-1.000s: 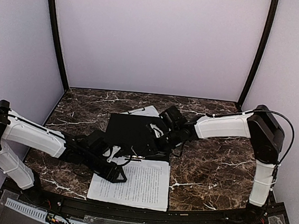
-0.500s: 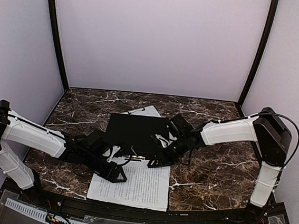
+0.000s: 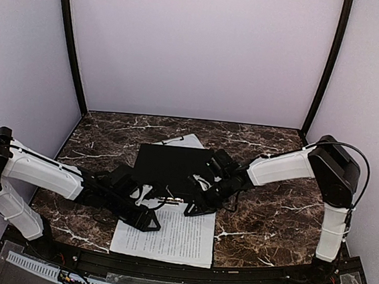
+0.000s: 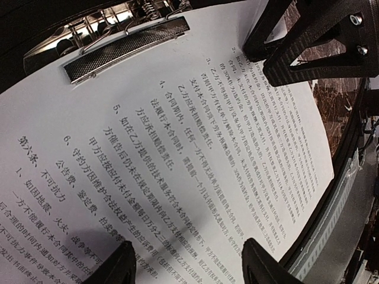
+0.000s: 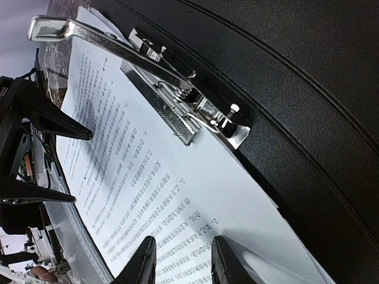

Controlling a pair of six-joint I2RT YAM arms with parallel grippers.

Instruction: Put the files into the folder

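The folder [image 3: 167, 163] lies in mid-table and shows as a black rectangle; in the right wrist view it fills the upper right [image 5: 308, 89]. One file [image 3: 167, 237] lies in front of it, its top edge under a metal clip [image 3: 170, 198]. The other file [image 3: 187, 140] sticks out behind the folder. My left gripper [image 3: 148, 220] is open over the near file's left side [image 4: 177, 148]. My right gripper [image 3: 194, 207] is open at that file's top right corner, fingertips [image 5: 145, 260] on the paper [image 5: 136, 189] just below the clip [image 5: 177, 100].
The clip [image 4: 124, 47] belongs to the black folder. The right gripper's black fingers [image 4: 308, 47] show in the left wrist view. The table's near edge has a black rail [image 3: 164, 267]. Purple walls close the back and sides.
My right gripper has moved from over the black folder toward me, down to the near file's top right corner by the clip. The left arm has not moved.
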